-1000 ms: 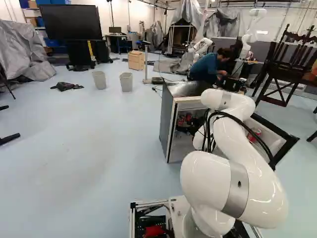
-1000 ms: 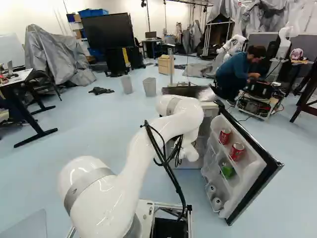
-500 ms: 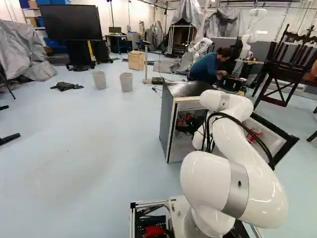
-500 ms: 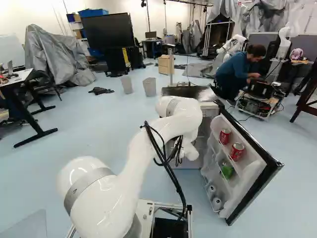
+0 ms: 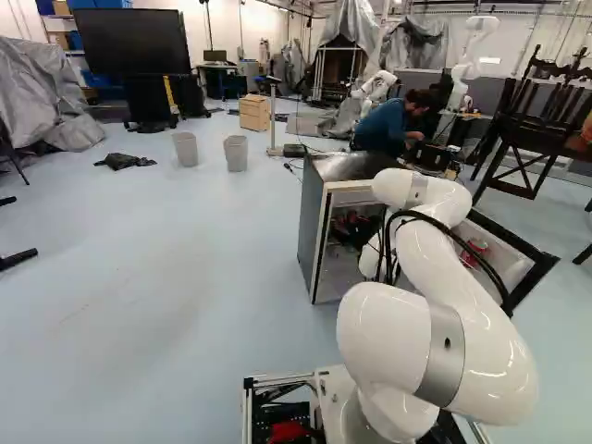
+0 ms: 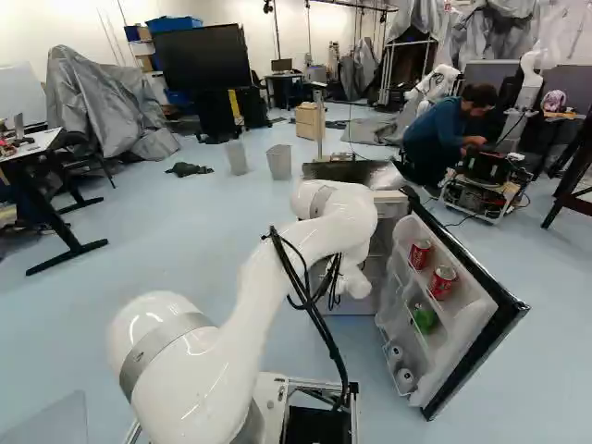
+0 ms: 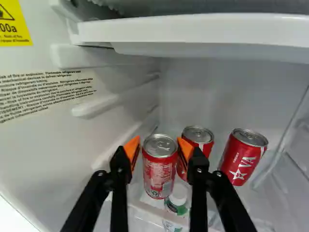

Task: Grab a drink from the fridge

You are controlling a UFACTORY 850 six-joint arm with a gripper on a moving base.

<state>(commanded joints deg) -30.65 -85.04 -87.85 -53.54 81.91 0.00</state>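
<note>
One yellow warning label [image 7: 12,24] is marking the white inner wall of the grey-sided, dark-topped fridge [image 5: 312,217]. The black hand [image 7: 158,147] is holding its orange pads apart around a red-and-silver drink can [image 7: 159,169] inside; whether they are touching it, I cannot tell. A white-capped bottle [image 7: 178,194] is showing by that can's foot, and two more red cans [image 7: 241,159] are standing beyond. In the right base view, the white arm [image 6: 185,370] is reaching towards the fridge, and its open white-lined door [image 6: 467,342] is holding canned drinks [image 6: 442,282].
</note>
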